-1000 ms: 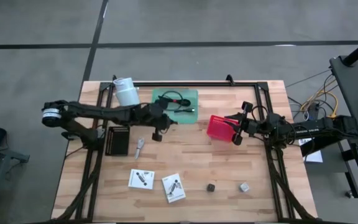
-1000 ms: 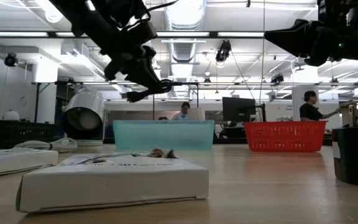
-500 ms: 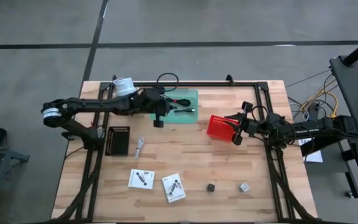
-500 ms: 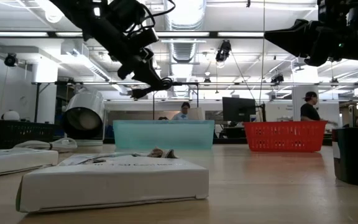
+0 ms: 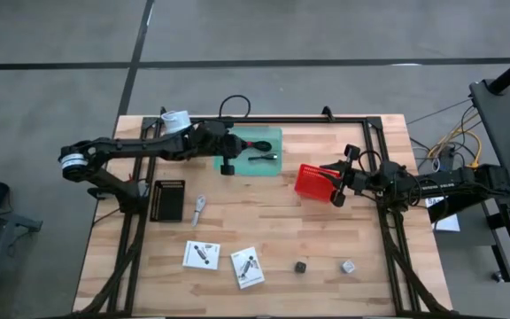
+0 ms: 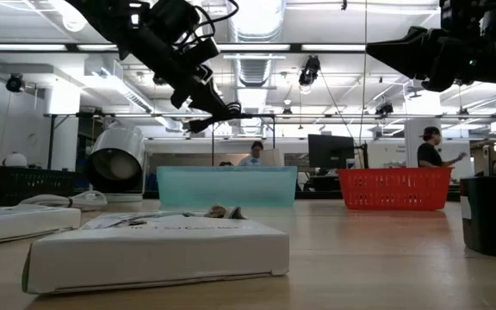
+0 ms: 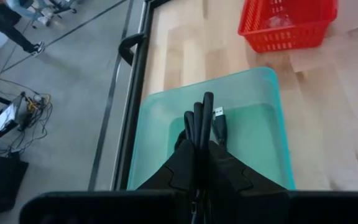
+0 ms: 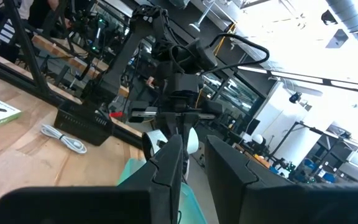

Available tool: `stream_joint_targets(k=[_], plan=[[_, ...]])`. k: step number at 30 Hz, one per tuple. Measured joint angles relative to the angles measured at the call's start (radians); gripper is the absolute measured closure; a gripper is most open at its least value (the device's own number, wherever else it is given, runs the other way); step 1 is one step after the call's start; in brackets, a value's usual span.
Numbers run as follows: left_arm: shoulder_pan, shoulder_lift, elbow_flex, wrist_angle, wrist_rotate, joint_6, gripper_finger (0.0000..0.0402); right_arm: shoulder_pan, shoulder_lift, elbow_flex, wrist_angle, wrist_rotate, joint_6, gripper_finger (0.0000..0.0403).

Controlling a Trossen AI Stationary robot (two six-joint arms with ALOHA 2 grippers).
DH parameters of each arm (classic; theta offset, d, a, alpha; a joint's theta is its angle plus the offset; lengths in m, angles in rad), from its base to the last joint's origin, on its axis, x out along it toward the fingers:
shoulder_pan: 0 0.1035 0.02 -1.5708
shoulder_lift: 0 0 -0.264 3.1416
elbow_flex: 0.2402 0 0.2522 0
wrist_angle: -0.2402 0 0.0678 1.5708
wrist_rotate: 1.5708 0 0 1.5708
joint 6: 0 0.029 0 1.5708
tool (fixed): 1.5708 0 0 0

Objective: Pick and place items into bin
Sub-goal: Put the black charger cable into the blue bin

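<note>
Since a second ago our left gripper [image 5: 227,164] has swung away from the middle of the table up over the teal bin [image 5: 268,142], and from above it now hangs at the bin's near-left edge while a thin black cable [image 5: 262,158] already lies inside. Our right gripper [image 5: 336,184] has not budged, parked beside the red basket [image 5: 311,181]. Left on the boards we count the silver piece [image 5: 199,210], two white cards [image 5: 201,255], a dark cube [image 5: 300,266] and a pale cube [image 5: 348,266], all well apart from the bin.

Down at table height, the left gripper [image 6: 205,120] sits high above the teal bin [image 6: 226,185], its fingers pressed narrow.

Through the left wrist camera, the fingers [image 7: 198,121] are closed together with the cable's plug [image 7: 219,118] poking out alongside them, right over the bin floor; we judge they are pinching the cable, though the grip itself is hidden.

From the right wrist, that gripper's fingers [image 8: 169,158] stand apart with nothing between.

We read this as the drop step: next the left fingers need to part over the bin, then head back for the silver piece.
</note>
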Motion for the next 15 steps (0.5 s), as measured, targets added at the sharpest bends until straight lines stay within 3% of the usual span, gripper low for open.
stream_joint_targets(k=[15], plan=[[0.024,0.0,-0.003,0.03,0.008,0.005,0.0389,0.0,-0.001,0.01,0.001,0.0,0.006,0.0346]])
